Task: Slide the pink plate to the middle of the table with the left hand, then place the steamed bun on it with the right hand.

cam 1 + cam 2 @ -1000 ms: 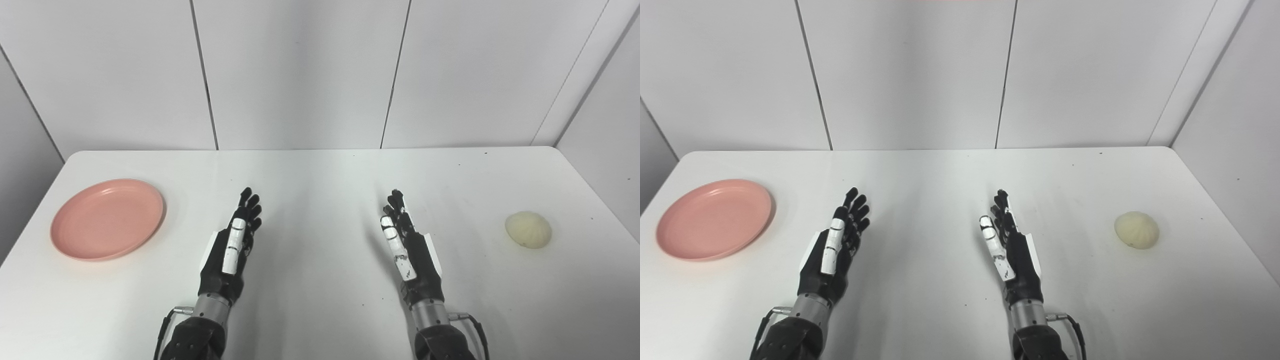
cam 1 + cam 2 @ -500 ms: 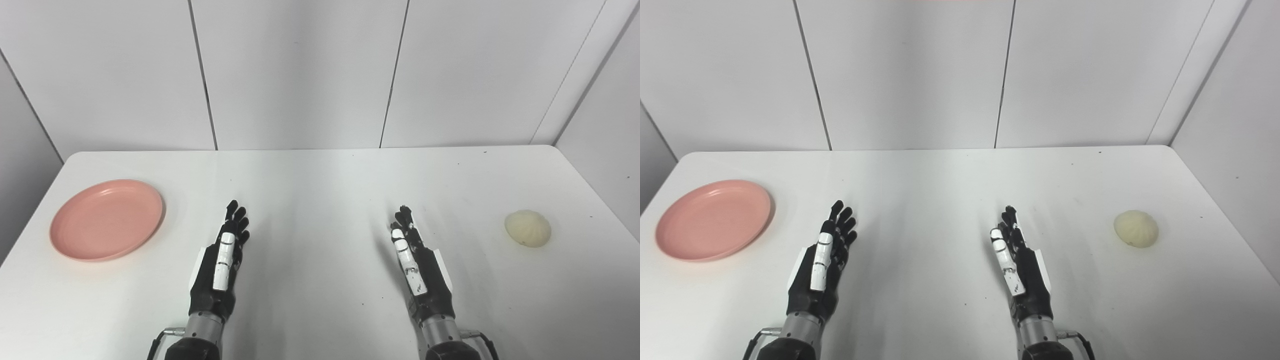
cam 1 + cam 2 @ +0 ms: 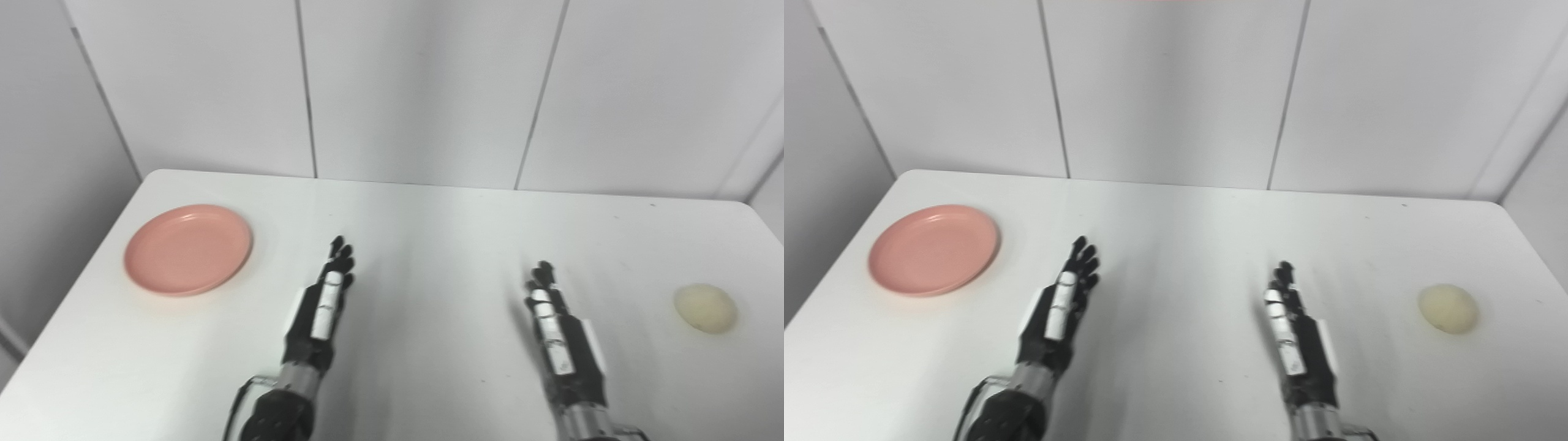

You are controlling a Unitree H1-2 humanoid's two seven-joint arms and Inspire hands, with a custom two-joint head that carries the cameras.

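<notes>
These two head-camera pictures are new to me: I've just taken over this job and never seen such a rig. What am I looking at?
Both pictures come from two cameras side by side on a humanoid robot's head, looking down at one white table. The black arms entering from the bottom end in fingered hands: the left hand and right hand, both open, fingers extended, holding nothing. A pink plate sits empty at the far left. A pale steamed bun lies at the far right. Neither hand touches either one.
</notes>
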